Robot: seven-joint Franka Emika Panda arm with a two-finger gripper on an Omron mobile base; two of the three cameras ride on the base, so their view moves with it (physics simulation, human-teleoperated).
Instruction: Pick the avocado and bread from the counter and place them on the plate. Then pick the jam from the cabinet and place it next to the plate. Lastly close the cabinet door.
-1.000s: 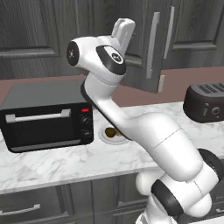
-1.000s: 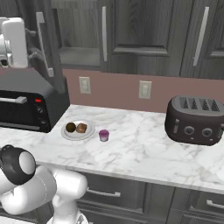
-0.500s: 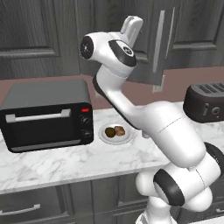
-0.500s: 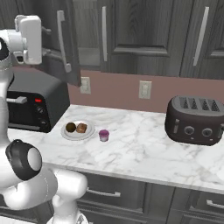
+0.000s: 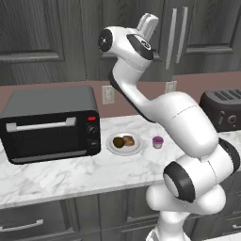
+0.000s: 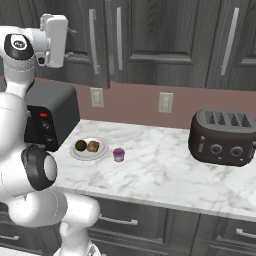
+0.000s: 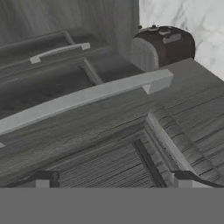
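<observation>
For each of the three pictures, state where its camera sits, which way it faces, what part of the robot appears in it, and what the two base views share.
Left base view: behind the arm, left; faces the counter, toaster oven and plate; arm rises at right.
Right base view: behind, right; faces the toaster and jam; arm at left.
Hand view: on the hand; faces the cabinet door and its handle; open pincer tips below.
Shared: plate, jam, counter.

Glossy white rounded arm segments with dark grey joint bands, black circular joint caps, boxy white wrist housing.
</observation>
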